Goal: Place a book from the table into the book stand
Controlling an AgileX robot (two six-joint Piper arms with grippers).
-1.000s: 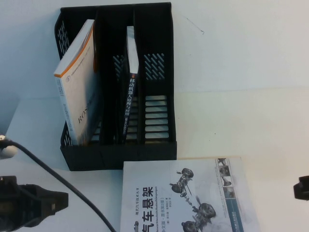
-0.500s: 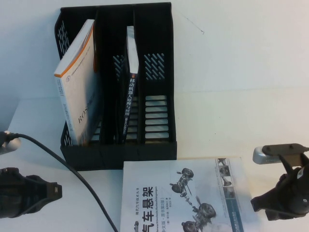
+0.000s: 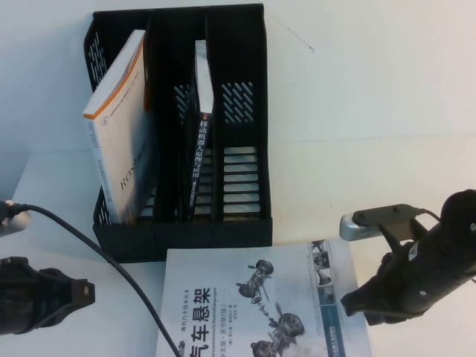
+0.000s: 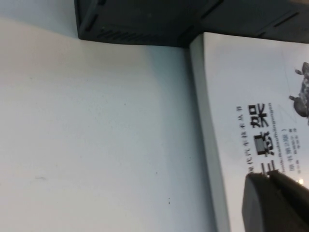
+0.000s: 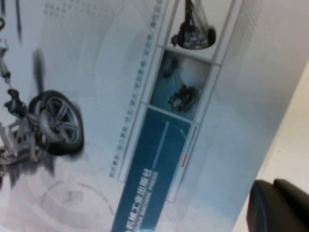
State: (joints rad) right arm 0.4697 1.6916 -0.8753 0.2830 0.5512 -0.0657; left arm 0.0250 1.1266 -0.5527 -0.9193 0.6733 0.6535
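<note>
The book (image 3: 256,305), white with a black Chinese title and grey suspension drawings, lies flat on the table (image 3: 372,134) just in front of the book stand (image 3: 249,44). It also shows in the left wrist view (image 4: 246,96) and the right wrist view (image 5: 120,111). My right gripper (image 3: 351,303) is shut and sits at the book's right edge, low on the table; in its own view (image 5: 276,187) the tips are beside that edge. My left gripper (image 3: 88,294) is shut and empty, left of the book, tips (image 4: 271,177) toward it.
The stand's left slot holds a thick white book with an orange edge (image 3: 123,134), and the middle slot holds a thin white-and-black book (image 3: 201,126). The right slot (image 3: 242,178) holds nothing. A black cable (image 3: 97,256) crosses the table from the left arm toward the book.
My right gripper has come in from the right to the book's right edge. The book has slid left and turned slightly. The left gripper has barely moved.
</note>
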